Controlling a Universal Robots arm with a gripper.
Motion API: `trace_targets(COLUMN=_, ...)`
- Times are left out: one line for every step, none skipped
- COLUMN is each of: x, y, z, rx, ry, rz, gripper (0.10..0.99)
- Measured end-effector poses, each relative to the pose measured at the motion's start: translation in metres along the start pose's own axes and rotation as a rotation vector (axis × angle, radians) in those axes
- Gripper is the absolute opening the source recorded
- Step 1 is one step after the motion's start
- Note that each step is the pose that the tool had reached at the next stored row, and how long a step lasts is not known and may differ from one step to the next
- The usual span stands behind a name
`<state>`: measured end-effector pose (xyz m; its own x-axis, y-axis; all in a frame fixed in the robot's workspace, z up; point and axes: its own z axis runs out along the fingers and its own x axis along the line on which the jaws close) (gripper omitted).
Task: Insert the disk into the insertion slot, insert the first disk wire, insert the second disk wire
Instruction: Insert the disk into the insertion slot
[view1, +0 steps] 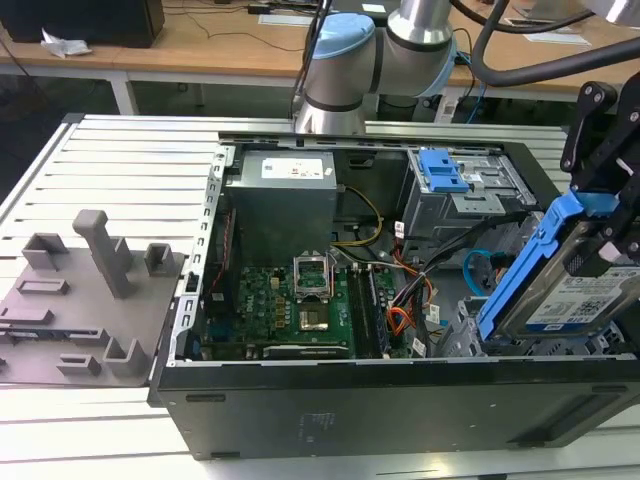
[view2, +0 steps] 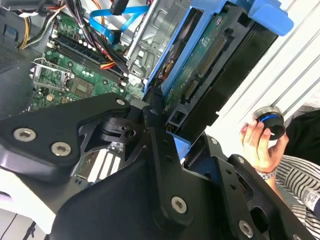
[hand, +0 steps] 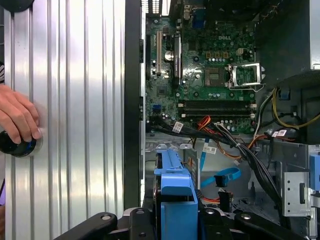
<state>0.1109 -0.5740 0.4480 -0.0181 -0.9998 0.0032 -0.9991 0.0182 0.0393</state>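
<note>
My gripper (view1: 606, 228) is shut on the disk (view1: 572, 292), a silver drive with a white label in a bright blue caddy. The disk hangs tilted over the open computer case's end at the exterior view's right, lower end down toward the grey insertion slot (view1: 462, 330). In the second wrist view the disk's (view2: 200, 65) green underside shows beyond the black fingers (view2: 156, 125), beside the slot's metal wall (view2: 150, 42). The blue caddy (hand: 175, 182) shows in the first wrist view. The light-blue second disk wire (view1: 480, 266) (view2: 107, 25) (hand: 222, 177) loops loose inside the case near the slot.
A taller grey cage with a blue latch (view1: 442, 172) stands behind the slot. An orange-red-yellow wire bundle (view1: 408, 300) crosses by the motherboard (view1: 290, 300). A grey fixture plate (view1: 80, 290) lies at the exterior view's left. A person's hand holds a round knob (view2: 268, 122) (hand: 17, 142).
</note>
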Motion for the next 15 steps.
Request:
trace_targets(x=-0.0031, y=-0.0015, z=0.0000, rx=0.000, ry=0.0001, rz=0.000, gripper=0.365)
trace_targets(x=-0.0050, y=-0.0024, z=0.0000, rx=0.000, ry=0.0002, rz=0.000, gripper=0.365)
trace_targets(x=-0.0094, y=-0.0039, z=0.0000, rx=0.000, ry=0.0001, rz=0.000, gripper=0.365)
trace_targets(x=-0.0113, y=-0.0046, z=0.0001, rx=0.000, ry=0.0000, rz=0.000, gripper=0.365)
trace_targets(x=-0.0134, y=-0.0053, z=0.0001, rx=0.000, ry=0.0000, rz=0.000, gripper=0.365)
trace_targets(x=-0.0173, y=-0.0056, z=0.0002, rx=0.000, ry=0.0001, rz=0.000, gripper=0.365)
trace_targets(x=-0.0185, y=-0.0057, z=0.0003, rx=0.000, ry=0.0001, rz=0.000, gripper=0.365)
trace_targets(x=-0.0199, y=-0.0057, z=0.0007, rx=0.000, ry=-0.0001, rz=0.000, gripper=0.365)
trace_targets(x=-0.0203, y=-0.0057, z=0.0010, rx=0.000, ry=-0.0003, rz=0.000, gripper=0.365)
trace_targets(x=-0.0206, y=-0.0058, z=0.0014, rx=0.000, ry=-0.0006, rz=0.000, gripper=0.365)
trace_targets(x=-0.0207, y=-0.0057, z=0.0027, rx=0.000, ry=-0.0007, rz=0.000, gripper=0.365)
trace_targets(x=-0.0207, y=-0.0053, z=0.0034, rx=0.000, ry=-0.0007, rz=0.000, gripper=0.365)
trace_targets(x=-0.0207, y=-0.0049, z=0.0039, rx=0.000, ry=-0.0008, rz=0.000, gripper=0.365)
trace_targets(x=-0.0208, y=-0.0045, z=0.0049, rx=0.000, ry=-0.0012, rz=0.000, gripper=0.365)
trace_targets(x=-0.0210, y=-0.0045, z=0.0055, rx=0.000, ry=-0.0013, rz=0.000, gripper=0.365)
